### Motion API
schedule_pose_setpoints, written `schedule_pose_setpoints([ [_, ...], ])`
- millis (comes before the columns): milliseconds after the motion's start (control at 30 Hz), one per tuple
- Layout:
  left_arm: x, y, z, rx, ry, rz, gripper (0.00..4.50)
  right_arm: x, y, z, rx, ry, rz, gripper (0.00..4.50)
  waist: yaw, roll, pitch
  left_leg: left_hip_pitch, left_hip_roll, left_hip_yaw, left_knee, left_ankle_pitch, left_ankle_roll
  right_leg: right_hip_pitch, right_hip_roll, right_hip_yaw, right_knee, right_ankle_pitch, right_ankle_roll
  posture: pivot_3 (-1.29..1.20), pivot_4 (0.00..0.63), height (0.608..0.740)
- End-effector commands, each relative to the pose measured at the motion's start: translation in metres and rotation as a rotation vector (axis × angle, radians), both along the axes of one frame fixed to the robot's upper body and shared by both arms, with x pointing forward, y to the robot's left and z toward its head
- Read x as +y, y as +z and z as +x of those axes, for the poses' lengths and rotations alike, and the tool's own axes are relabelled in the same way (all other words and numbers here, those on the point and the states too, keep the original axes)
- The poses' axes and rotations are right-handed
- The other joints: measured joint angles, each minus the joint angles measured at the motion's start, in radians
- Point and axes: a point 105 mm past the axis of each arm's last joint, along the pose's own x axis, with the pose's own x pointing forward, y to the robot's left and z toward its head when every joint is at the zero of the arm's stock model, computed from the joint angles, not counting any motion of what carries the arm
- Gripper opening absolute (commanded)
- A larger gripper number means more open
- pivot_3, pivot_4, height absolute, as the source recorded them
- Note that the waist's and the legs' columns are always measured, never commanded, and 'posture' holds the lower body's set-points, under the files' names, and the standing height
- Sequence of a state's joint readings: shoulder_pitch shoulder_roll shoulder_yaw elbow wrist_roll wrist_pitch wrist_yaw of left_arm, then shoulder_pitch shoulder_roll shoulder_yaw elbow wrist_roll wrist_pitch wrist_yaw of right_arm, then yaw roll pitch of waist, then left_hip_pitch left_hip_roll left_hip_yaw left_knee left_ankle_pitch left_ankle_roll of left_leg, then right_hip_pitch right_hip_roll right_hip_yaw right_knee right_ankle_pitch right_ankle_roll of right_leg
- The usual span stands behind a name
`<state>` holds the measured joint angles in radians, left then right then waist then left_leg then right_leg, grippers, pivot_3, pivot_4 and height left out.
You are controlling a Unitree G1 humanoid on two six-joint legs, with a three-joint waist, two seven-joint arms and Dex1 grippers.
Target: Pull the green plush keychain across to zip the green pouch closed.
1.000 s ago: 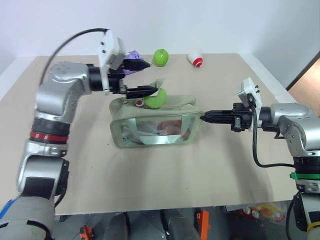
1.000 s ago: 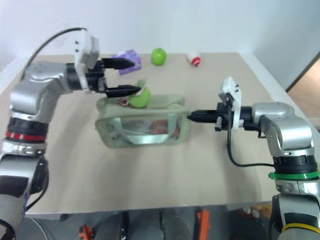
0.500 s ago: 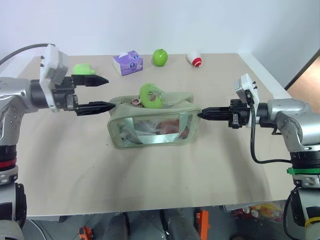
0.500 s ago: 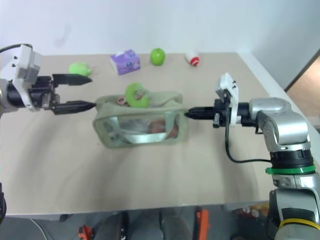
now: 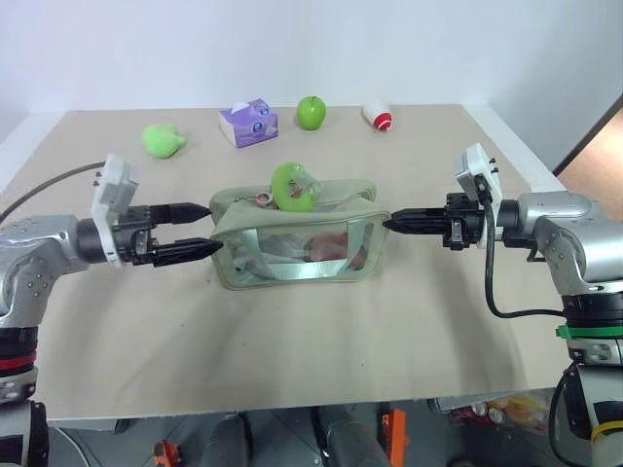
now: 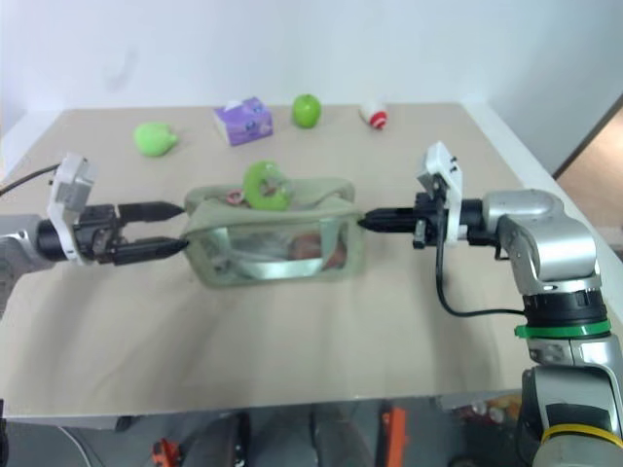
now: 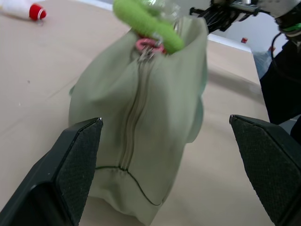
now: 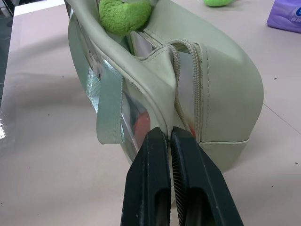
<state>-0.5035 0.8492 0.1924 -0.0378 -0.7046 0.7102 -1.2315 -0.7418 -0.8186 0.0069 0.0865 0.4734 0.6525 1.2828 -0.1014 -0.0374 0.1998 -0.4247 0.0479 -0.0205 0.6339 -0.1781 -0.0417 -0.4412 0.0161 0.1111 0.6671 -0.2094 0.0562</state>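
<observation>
The beige desk (image 5: 321, 360) carries everything. No writing can be read anywhere; the small purple box (image 5: 249, 123) at the far edge bears a white printed patch too small to make out.

The large pale sage-green fabric pouch (image 5: 292, 243) with a clear plastic front window lies near the middle of the desk, long side toward the camera, its top zipper running from one end to the other. Reddish contents show dimly through the window. In the left wrist view the zipper teeth look closed from the near end up to the slider. The small lime-green fuzzy ring keychain (image 5: 292, 186) stands on top of the pouch, about midway along the zipper, fixed to the pull beside a small pink tag (image 7: 149, 45).

The right end effector (image 5: 393, 224) has its two black fingers pressed together, pinching the pouch's right end at the seam. The left end effector (image 5: 200, 229) is spread wide, level, its fingers (image 7: 77, 160) on either side of the pouch's left end; I cannot tell whether they touch it.

Along the far edge, well apart from the pouch, sit a solid lime-green plush blob (image 5: 162, 140), a glossy green apple (image 5: 311, 112) and a small white-and-red object (image 5: 380, 116).
</observation>
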Motion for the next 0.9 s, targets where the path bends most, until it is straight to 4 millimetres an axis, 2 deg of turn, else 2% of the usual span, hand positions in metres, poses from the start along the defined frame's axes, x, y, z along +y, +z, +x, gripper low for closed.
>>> schedule_pose_setpoints([
  [33,-0.006,0.001,0.000,-0.023,-0.017,0.011,4.47,0.005,0.011,-0.003,-0.038,0.030,0.007,0.00,0.000,0.000,0.000,0.000,0.000,0.000,0.000,0.000,0.000,0.000,0.000,0.000,0.000,0.000,0.000,0.00,0.150,0.740],
  [167,-0.015,-0.002,-0.003,-0.014,-0.054,-0.003,3.28,0.005,0.010,-0.003,-0.038,0.028,0.009,0.00,0.000,0.000,0.000,0.000,0.000,0.000,0.000,0.000,0.000,0.000,0.000,0.000,0.000,0.000,0.000,0.00,0.150,0.740],
  [367,-0.022,-0.004,-0.008,-0.020,-0.087,-0.014,1.16,0.004,0.009,-0.003,-0.034,0.022,0.009,0.00,0.000,0.000,0.000,0.000,0.000,0.000,0.000,0.000,0.000,0.000,0.000,0.000,0.000,0.000,0.000,0.00,0.150,0.740],
  [400,-0.023,-0.004,-0.008,-0.016,-0.088,-0.025,0.93,0.004,0.009,-0.003,-0.033,0.021,0.009,0.00,0.000,0.000,0.000,0.000,0.000,0.000,0.000,0.000,0.000,0.000,0.000,0.000,0.000,0.000,0.000,0.00,0.150,0.740],
  [467,-0.022,-0.005,-0.007,-0.011,-0.074,-0.019,0.13,0.003,0.008,-0.002,-0.032,0.015,0.007,0.00,0.000,0.000,0.000,0.000,0.000,0.000,0.000,0.000,0.000,0.000,0.000,0.000,0.000,0.000,0.000,0.00,0.150,0.740],
  [700,-0.021,-0.012,-0.002,0.001,-0.026,-0.011,0.03,-0.005,0.011,0.006,-0.047,-0.051,0.024,0.00,0.000,0.000,0.000,0.000,0.000,0.000,0.000,0.000,0.000,0.000,0.000,0.000,0.000,0.000,0.000,0.00,0.150,0.740],
  [800,-0.022,-0.013,-0.001,0.001,-0.016,-0.015,0.00,-0.007,0.019,0.000,-0.035,-0.035,0.066,0.96,0.001,0.000,0.000,0.000,0.000,0.000,0.000,0.000,0.000,0.001,0.000,0.000,0.000,0.000,0.000,0.00,0.150,0.740],
  [900,-0.024,-0.014,-0.001,-0.002,-0.014,-0.015,0.00,-0.011,0.029,0.004,-0.063,-0.082,0.088,2.02,0.003,0.000,0.000,0.000,-0.001,0.000,0.000,0.000,0.000,0.001,0.000,0.000,0.000,0.000,0.000,0.00,0.150,0.740],
])
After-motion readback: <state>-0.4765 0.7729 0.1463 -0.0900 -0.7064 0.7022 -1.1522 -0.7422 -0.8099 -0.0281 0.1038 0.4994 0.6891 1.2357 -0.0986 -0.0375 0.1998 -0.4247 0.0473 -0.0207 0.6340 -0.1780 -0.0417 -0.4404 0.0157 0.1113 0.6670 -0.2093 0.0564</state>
